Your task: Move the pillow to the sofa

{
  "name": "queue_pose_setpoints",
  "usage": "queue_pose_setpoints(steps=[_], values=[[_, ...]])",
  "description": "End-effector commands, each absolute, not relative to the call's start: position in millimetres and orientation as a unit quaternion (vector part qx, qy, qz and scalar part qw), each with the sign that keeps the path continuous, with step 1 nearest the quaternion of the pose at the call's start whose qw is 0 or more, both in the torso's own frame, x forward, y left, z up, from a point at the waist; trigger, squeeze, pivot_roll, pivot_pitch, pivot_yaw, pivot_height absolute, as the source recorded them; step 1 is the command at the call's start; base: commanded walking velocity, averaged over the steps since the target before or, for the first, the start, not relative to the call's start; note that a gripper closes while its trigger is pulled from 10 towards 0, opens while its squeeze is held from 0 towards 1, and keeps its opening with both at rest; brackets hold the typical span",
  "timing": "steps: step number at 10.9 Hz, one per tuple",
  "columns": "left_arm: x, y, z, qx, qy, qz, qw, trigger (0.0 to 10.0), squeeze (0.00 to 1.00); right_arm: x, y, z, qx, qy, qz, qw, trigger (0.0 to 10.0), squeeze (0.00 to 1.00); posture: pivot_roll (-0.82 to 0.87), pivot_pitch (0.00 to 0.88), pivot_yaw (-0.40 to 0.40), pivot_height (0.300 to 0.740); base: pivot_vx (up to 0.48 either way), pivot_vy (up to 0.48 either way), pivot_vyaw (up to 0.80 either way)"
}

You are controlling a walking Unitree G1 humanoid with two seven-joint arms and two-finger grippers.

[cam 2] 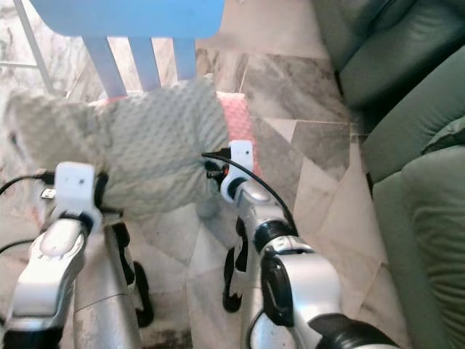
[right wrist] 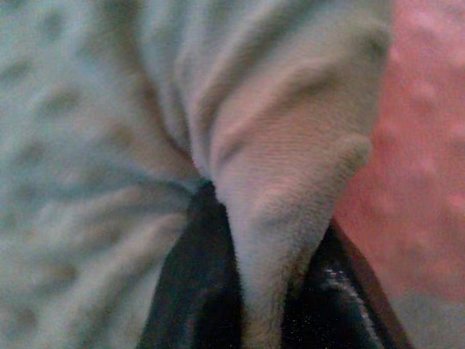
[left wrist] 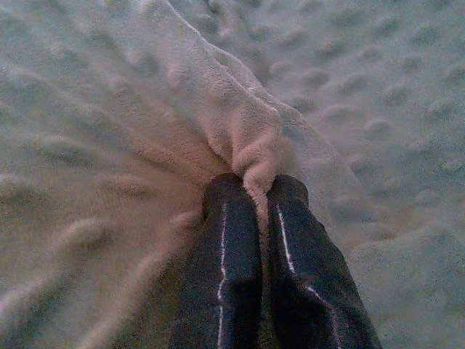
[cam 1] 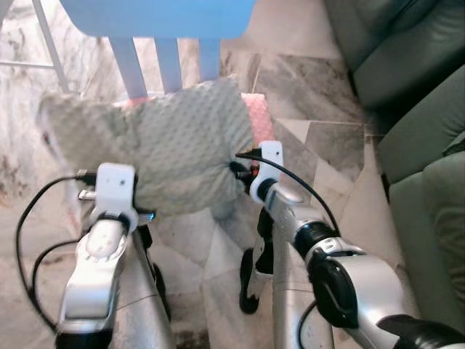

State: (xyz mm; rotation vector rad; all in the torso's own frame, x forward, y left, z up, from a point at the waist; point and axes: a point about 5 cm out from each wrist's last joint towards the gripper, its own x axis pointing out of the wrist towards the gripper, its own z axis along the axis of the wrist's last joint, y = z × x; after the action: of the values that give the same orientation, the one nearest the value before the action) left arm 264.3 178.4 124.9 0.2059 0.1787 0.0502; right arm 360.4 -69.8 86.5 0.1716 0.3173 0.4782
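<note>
- The pillow (cam 1: 167,149), pale green with a dotted fleece cover and a pink side (cam 1: 259,120) showing at its right edge, lies over a chair's seat between the two arms, in front of the robot's chest and above the marble floor (cam 1: 320,145).
- The left gripper (left wrist: 256,195) is clenched on a pinched fold of the pillow's fabric; the left wrist view shows both black fingers (left wrist: 221,254) pressed together with a ridge of fleece squeezed between their tips.
- The right gripper (right wrist: 265,240) likewise grasps the pillow: in the right wrist view a thick tongue of green fabric runs down between the two dark fingers (right wrist: 192,291), with the pink side just beside it.
- From the head views the right gripper's dark finger shows against the cushion, but the grip can be read only from the wrist cameras.
- The head views in turn give the surroundings: a light blue chair (cam 1: 163,29) with slatted back stands under the pillow, the top of its backrest at the top edge.
- The green sofa (cam 2: 414,145) fills the right side, well apart from the pillow, with bare floor between.
- The left arm (cam 1: 98,254) and right arm (cam 1: 327,254) both reach forward, black cables looping from the wrists.
- The robot's dark feet (cam 1: 254,280) show on the floor below the arms.
</note>
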Motion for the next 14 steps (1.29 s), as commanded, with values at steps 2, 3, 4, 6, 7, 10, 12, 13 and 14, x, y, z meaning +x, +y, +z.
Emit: queue_pose_setpoints(steps=[2, 3, 4, 6, 7, 10, 12, 13, 14], values=[[248, 168, 112, 0.092, 0.081, 0.009, 0.992, 10.0, 0.00, 350, -86, 78, 0.024, 0.116, 0.271, 0.955, 0.0, 0.00, 0.04, 0.116, -0.112, 0.525, 0.000, 0.000, 0.00], [236, 163, 104, 0.091, 0.071, 0.007, 0.993, 10.0, 0.00, 339, -110, 73, 0.003, 0.079, 0.249, 0.965, 0.0, 0.00, 0.03, 0.050, -0.119, 0.525, 0.000, 0.000, 0.00], [234, 162, 98, 0.089, 0.076, 0.014, 0.993, 10.0, 0.00, 328, -123, 69, 0.006, 0.061, 0.222, 0.973, 0.0, 0.00, 0.03, 0.013, -0.119, 0.525, 0.000, 0.000, 0.00], [236, 159, 97, 0.101, 0.051, 0.012, 0.994, 10.0, 0.00, 280, -147, 63, -0.006, 0.016, 0.140, 0.990, 0.0, 0.00, 0.01, 0.000, -0.097, 0.525, 0.000, 0.000, 0.00], [236, 159, 100, 0.105, 0.035, 0.000, 0.994, 10.0, 0.00, 262, -153, 65, -0.012, 0.009, 0.112, 0.994, 0.2, 0.00, 0.00, 0.000, -0.088, 0.525, 0.000, 0.000, 0.00], [251, 155, 104, 0.134, 0.003, -0.002, 0.991, 10.0, 0.00, 246, -158, 66, -0.003, 0.004, 0.074, 0.997, 10.0, 0.00, -0.03, 0.000, -0.051, 0.525, 0.000, 0.000, 0.00], [261, 143, 110, 0.171, -0.025, -0.033, 0.984, 10.0, 0.00, 261, -152, 80, -0.005, -0.011, 0.078, 0.997, 10.0, 0.00, -0.04, 0.000, -0.035, 0.525, 0.000, 0.000, 0.00], [267, 142, 116, 0.176, -0.035, -0.037, 0.983, 10.0, 0.00, 264, -153, 83, -0.005, -0.014, 0.075, 0.997, 10.0, 0.00, -0.04, 0.000, -0.032, 0.533, 0.000, 0.000, 0.00], [271, 145, 118, 0.174, -0.039, -0.028, 0.984, 10.0, 0.00, 266, -155, 81, -0.004, -0.011, 0.070, 0.997, 10.0, 0.00, -0.04, 0.000, -0.027, 0.551, 0.000, 0.000, 0.00]])
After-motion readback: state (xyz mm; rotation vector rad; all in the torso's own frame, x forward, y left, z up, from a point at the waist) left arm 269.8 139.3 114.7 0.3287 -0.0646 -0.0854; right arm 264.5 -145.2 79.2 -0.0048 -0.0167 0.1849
